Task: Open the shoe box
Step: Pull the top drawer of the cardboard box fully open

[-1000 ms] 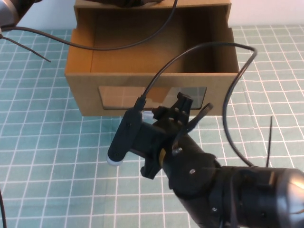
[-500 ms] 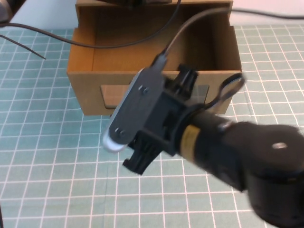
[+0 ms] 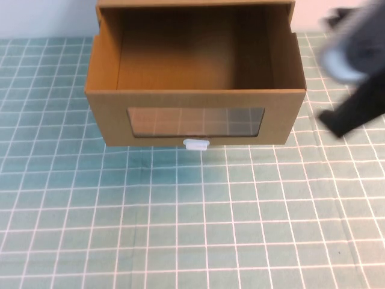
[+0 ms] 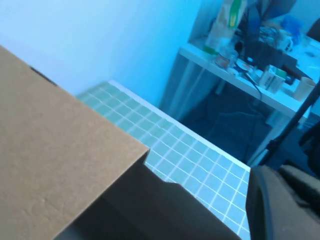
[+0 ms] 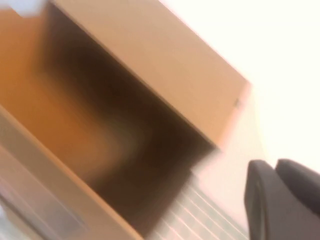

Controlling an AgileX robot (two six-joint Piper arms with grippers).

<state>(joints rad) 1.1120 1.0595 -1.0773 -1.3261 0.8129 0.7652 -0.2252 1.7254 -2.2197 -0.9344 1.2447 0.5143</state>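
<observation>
Brown cardboard drawer-type shoe box [image 3: 195, 90] with clear front window and small white pull tab [image 3: 196, 144]: drawer out, mid-rear on green checked mat [image 3: 180, 229]. Right gripper [image 3: 355, 107]: withdrawn from tab to box's right, blurred; opening cannot be told. Left gripper [image 4: 280, 205]: probably above box's rear; likewise unclear.

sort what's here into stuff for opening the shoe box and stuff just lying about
For the job:
box, drawer out
tab, white, on its front
right hand, raised beside box's right
left hand, near box's top

Lying about:
mat, checked
desk, cluttered, off the table
</observation>
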